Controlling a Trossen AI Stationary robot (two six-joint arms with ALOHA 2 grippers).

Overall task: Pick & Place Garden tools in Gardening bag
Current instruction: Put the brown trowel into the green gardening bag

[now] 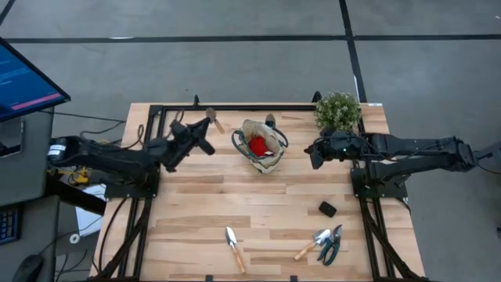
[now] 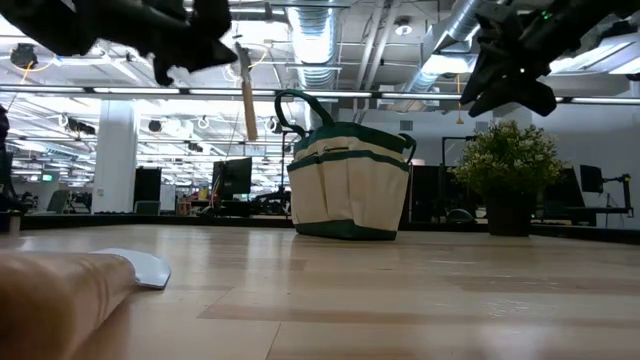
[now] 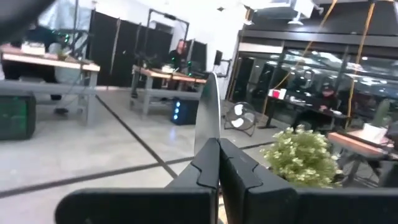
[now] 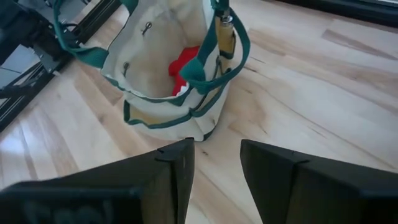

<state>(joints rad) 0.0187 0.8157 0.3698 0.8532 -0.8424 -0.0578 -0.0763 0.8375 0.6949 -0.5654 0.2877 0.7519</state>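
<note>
Taking the gardening bag [image 1: 261,149] as the landmark, the left gripper [image 1: 205,133] is hovering above the table to its left, its fingers [image 3: 208,165] pinching the silver blade of a trowel [image 3: 208,115]. The high view shows the blade and the wooden handle [image 1: 213,120] poking out beyond the gripper; the low view shows that handle [image 2: 247,100] hanging in the air left of the bag [image 2: 348,180].

Inside the bag, a red glove [image 1: 258,145] is lying, seen from above and in the right wrist view [image 4: 185,67] but hidden in the low view. The right wrist view also shows a wooden-handled tool [image 4: 222,31] standing in the bag [image 4: 168,87].

Right of the bag, the right gripper [image 1: 313,150] is hanging with fingers [image 4: 177,165] parted and nothing between them, beside the potted plant [image 1: 337,111].

In front of the bag, a second trowel [image 1: 233,246], another hand tool [image 1: 312,244], pruning shears [image 1: 332,244] and a black block [image 1: 327,208] are lying on the table [image 1: 196,204].
</note>
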